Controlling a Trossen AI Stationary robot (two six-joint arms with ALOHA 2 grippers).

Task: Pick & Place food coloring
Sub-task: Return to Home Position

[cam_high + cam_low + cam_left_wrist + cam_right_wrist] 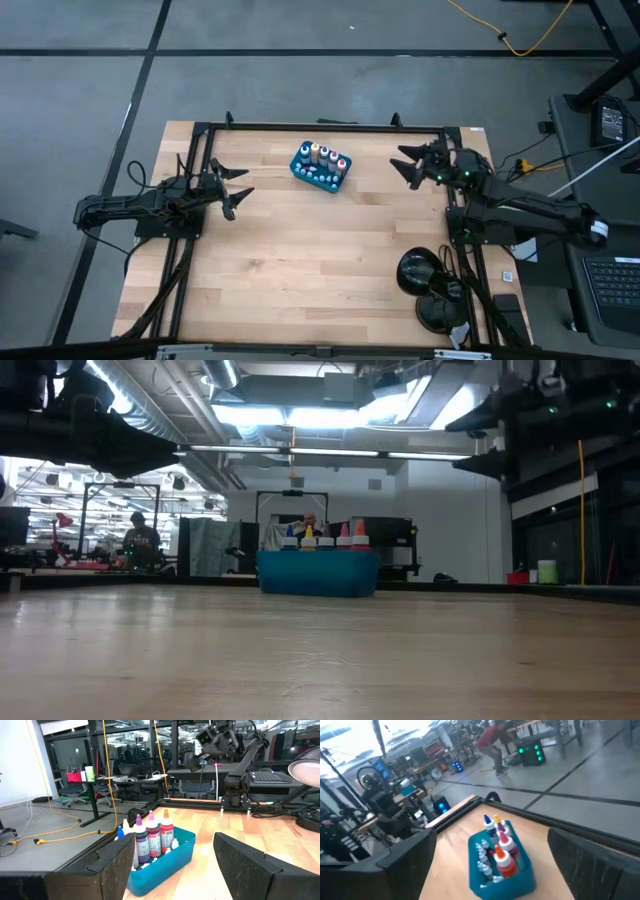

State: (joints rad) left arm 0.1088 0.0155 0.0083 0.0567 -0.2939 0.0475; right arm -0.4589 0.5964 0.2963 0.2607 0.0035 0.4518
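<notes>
The food coloring, several small bottles with coloured caps and white-capped vials, stands upright in a teal-blue tray on the wooden table, at the far middle. The left wrist view shows the bottles in the tray, and so does the right wrist view, bottles and tray. My left gripper hovers open at the table's left, pointing level toward the tray. My right gripper hovers open at the far right, also facing the tray. Nothing is between either pair of fingers.
A black desk lamp sits at the table's near right corner. A black frame runs along the far edge and both sides. Bare wood lies between the tray and the near edge. People show in the room beyond.
</notes>
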